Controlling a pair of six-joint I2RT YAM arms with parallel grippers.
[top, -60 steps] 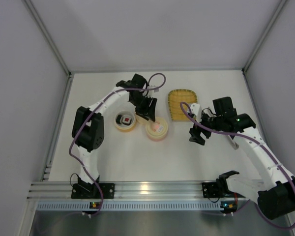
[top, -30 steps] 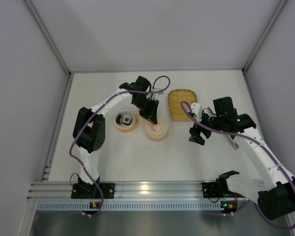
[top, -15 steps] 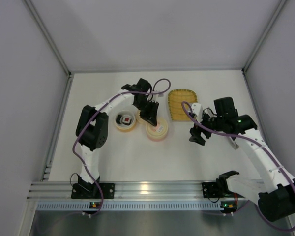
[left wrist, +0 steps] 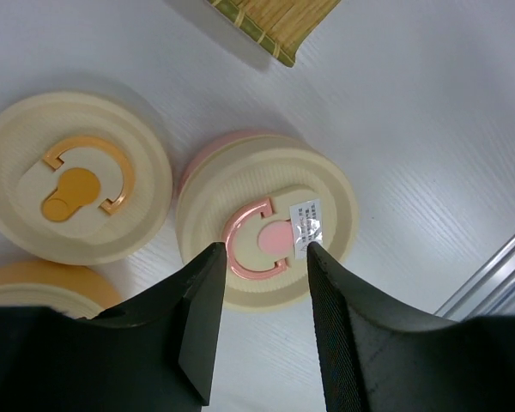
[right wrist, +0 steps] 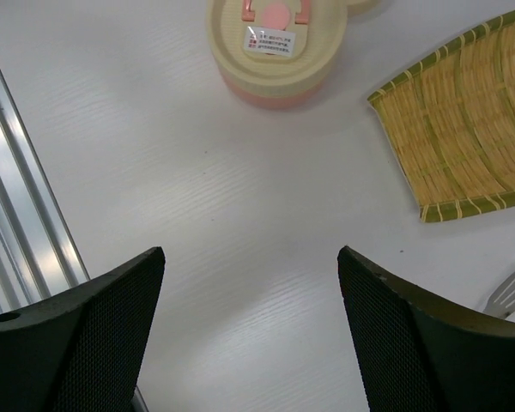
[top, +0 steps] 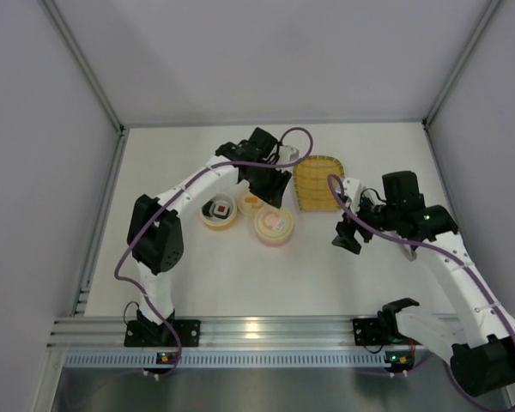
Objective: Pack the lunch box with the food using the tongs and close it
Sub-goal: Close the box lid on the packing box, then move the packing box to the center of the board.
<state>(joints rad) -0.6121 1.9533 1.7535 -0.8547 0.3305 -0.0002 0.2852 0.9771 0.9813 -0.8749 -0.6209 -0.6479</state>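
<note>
Lidded pink tub (top: 273, 225), sushi roll (top: 219, 208) in open tub (top: 205, 220), both jaws apart, empty.

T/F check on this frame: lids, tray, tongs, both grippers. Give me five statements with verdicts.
1. The pink-handled lid covers the pink container. True.
2. The right gripper holds the tongs. False: its jaws are open and empty, and the tongs lie apart from it.
3. Food lies on the woven tray. False: none shows on it.
4. The open container holds the sushi roll. True.
5. The left gripper is clamped on the orange-handled lid. False: it is open above the pink-handled lid.
</note>
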